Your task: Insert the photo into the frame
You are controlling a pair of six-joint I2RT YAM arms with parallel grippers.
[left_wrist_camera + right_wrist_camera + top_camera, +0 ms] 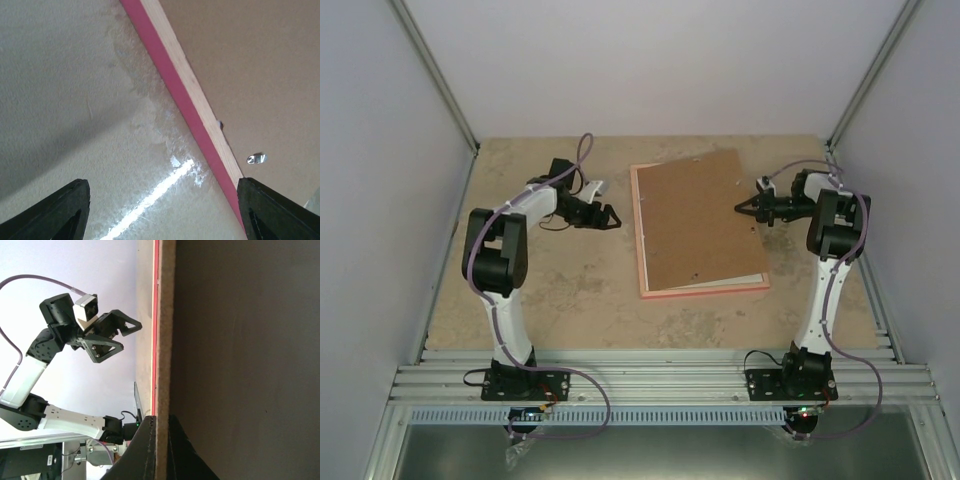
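The pink frame lies flat at the table's middle. A brown cardboard sheet lies skewed on top of it. A thin white strip shows between the sheet's near edge and the frame, perhaps the photo's white back; its printed side is hidden. My right gripper is shut on the sheet's right edge, and in the right wrist view its fingers pinch the sheet edge-on. My left gripper is open and empty just left of the frame's pink edge.
A small metal tab sits on the cardboard near the frame's left rail. White walls enclose the table on three sides. The left arm shows across the frame in the right wrist view. Bare table lies left of the frame.
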